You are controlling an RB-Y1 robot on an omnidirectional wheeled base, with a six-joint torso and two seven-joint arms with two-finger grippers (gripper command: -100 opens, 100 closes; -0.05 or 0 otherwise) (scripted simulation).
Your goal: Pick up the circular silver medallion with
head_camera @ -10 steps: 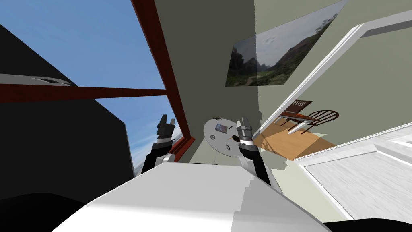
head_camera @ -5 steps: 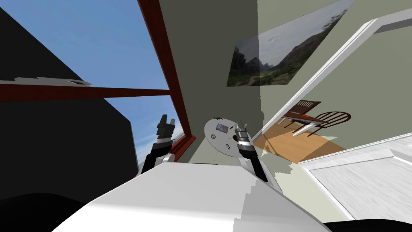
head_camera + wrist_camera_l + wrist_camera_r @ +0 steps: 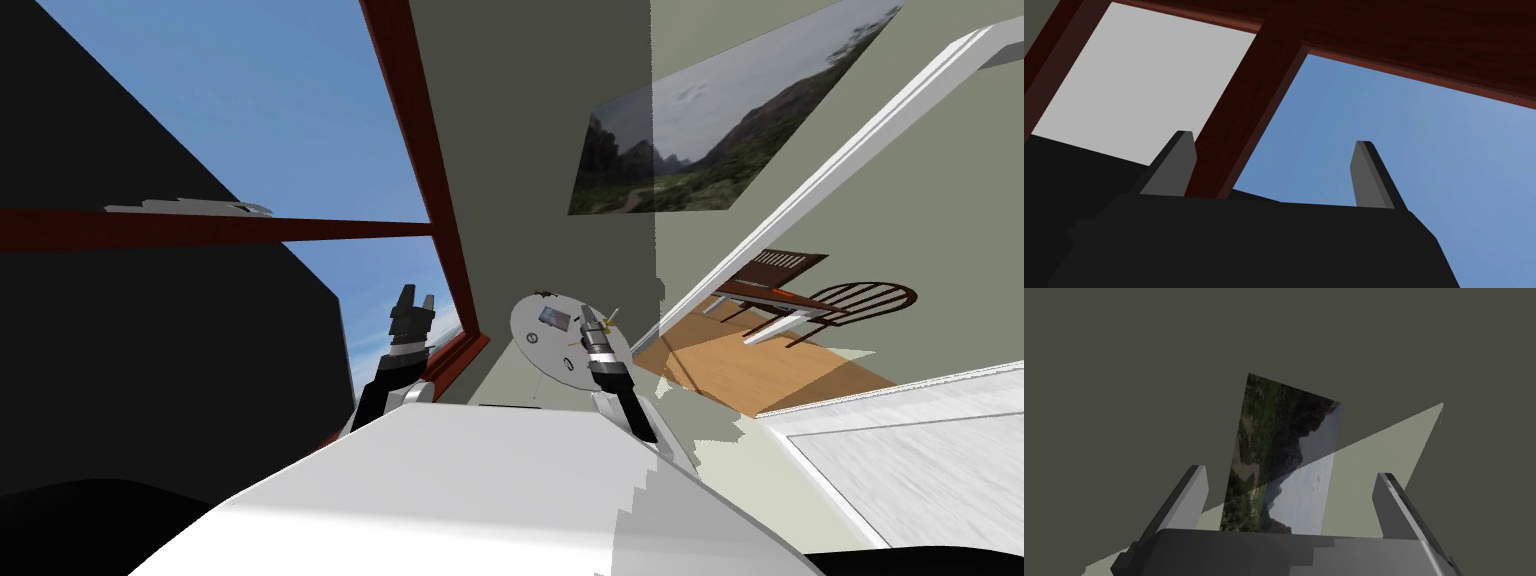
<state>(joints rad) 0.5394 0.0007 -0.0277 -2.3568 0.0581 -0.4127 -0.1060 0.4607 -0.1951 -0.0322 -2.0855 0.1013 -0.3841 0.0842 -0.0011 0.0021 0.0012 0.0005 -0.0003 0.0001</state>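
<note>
We are still some way off from a small round white tabletop [image 3: 545,362] set against a grey-green wall, just right of a red-brown window frame [image 3: 425,170]. Our right arm is being held up in front of us, only overlapping the tabletop's right side in our view. The right tool [image 3: 592,322] is still short of the tabletop, with its two blades spread apart and nothing between them. It is pointing at the wall, where a landscape picture [image 3: 1284,453] is hanging, rather than down at the things. Our left arm is being held up at the left beside the window frame, and the left tool [image 3: 414,298] is likewise spread and gripping nothing. Several tiny things are lying on the tabletop. A small greyish disc [image 3: 531,338] lying flat near the left edge is, in our judgement, the medallion, though it is too small to be sure. A second round thing [image 3: 568,365] is lying at the near edge. The disc is sitting apart from the right tool, untouched. We are judging the task as barely begun: the approach is still under way, while aiming the tool down, closing on the disc and lifting it are all left to do.
</note>
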